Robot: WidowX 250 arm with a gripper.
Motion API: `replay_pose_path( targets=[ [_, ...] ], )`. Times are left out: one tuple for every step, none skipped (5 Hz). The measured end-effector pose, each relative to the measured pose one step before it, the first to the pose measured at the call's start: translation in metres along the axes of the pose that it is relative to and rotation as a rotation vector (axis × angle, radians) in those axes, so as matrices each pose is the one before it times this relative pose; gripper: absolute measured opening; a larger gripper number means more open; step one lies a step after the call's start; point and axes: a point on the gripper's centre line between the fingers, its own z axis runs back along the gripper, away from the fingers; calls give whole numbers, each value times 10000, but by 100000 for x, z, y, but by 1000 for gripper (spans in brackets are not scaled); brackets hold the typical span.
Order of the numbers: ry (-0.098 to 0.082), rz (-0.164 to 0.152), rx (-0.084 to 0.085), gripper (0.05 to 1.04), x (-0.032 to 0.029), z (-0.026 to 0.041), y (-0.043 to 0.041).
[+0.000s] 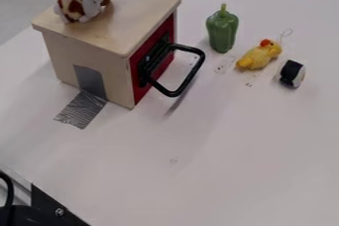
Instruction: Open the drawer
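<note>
Near the middle, the red drawer [140, 92] seemed shut in its wooden box [63, 56], all the pulling left to do; you couldn't tell your claw's spread.

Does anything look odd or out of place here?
The grey tape looks odd: it runs from the side of the wooden box down onto the table, perhaps to hold the box still. The yellow duck also seems tipped over. I see no spill or obvious damage.
</note>
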Motion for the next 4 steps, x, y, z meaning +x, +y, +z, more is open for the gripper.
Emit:
replay_pose_path(
  targets=[
    [361, -1, -113, 998, -267, -1244, -304],
    [231, -43, -929, 998, -1884, -2103, -3793],
    [67, -433, -171, 998, -1436, -719, -3316],
    [273, -761, -31, 998, -1478, -2147, -3142]
  ],
)
